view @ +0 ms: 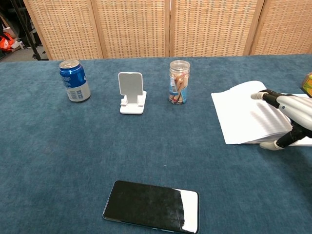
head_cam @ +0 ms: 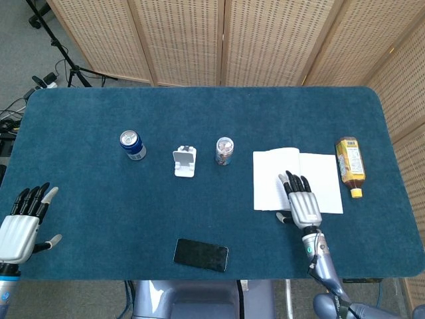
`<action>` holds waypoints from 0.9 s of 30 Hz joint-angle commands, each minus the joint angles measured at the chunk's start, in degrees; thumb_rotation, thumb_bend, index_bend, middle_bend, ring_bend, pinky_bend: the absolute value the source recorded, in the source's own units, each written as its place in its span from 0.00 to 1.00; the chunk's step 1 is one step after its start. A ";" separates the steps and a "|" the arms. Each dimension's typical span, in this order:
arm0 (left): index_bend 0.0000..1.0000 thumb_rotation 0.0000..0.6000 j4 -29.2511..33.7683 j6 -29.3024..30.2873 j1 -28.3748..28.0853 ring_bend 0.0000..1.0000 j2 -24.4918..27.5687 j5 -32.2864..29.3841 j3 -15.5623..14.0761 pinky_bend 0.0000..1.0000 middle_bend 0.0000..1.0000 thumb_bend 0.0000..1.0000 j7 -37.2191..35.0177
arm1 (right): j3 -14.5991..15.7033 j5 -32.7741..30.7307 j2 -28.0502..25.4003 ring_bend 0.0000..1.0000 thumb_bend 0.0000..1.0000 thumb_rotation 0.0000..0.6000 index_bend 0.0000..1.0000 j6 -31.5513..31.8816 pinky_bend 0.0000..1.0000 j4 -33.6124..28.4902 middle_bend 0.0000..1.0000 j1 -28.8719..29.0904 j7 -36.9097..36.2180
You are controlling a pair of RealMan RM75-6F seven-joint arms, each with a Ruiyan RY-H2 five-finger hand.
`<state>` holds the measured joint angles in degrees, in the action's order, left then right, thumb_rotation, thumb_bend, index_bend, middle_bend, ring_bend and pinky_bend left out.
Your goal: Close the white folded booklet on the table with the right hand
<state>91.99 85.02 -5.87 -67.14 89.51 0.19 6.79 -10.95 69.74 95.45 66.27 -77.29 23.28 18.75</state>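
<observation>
The white folded booklet [head_cam: 269, 174] [view: 243, 114] lies open on the blue table, right of centre. My right hand [head_cam: 303, 202] [view: 287, 114] lies flat over its front middle, palm down, with its fingers stretched across the pages and its thumb at the booklet's front edge. It holds nothing. My left hand [head_cam: 18, 223] hovers open at the table's front left corner, far from the booklet, and appears only in the head view.
A blue can [head_cam: 133, 145], a white phone stand [head_cam: 184, 161] and a small clear jar [head_cam: 224, 151] stand in a row left of the booklet. A yellow bottle [head_cam: 350, 165] lies to its right. A black phone [head_cam: 200, 254] lies near the front edge.
</observation>
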 commanded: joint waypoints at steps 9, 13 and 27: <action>0.00 1.00 0.23 0.67 0.19 0.00 0.10 0.71 -0.16 0.00 0.00 0.00 0.00 | 0.09 -0.61 0.70 0.00 0.23 1.00 0.00 -0.33 0.00 0.64 0.00 0.79 0.02; 0.00 1.00 0.31 0.78 0.23 0.00 0.16 0.96 -0.26 0.00 0.00 0.00 -0.14 | 0.15 -1.07 0.94 0.00 0.23 1.00 0.00 -0.56 0.00 0.97 0.00 1.01 0.09; 0.00 1.00 0.31 0.70 0.19 0.00 0.01 1.38 -0.47 0.00 0.00 0.00 0.22 | -0.24 -2.18 1.76 0.00 0.23 1.00 0.00 -1.48 0.00 2.58 0.00 2.11 -0.37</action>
<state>92.30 85.72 -5.67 -67.14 90.90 -0.27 7.01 -11.18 67.59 97.18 64.83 -74.73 25.35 18.36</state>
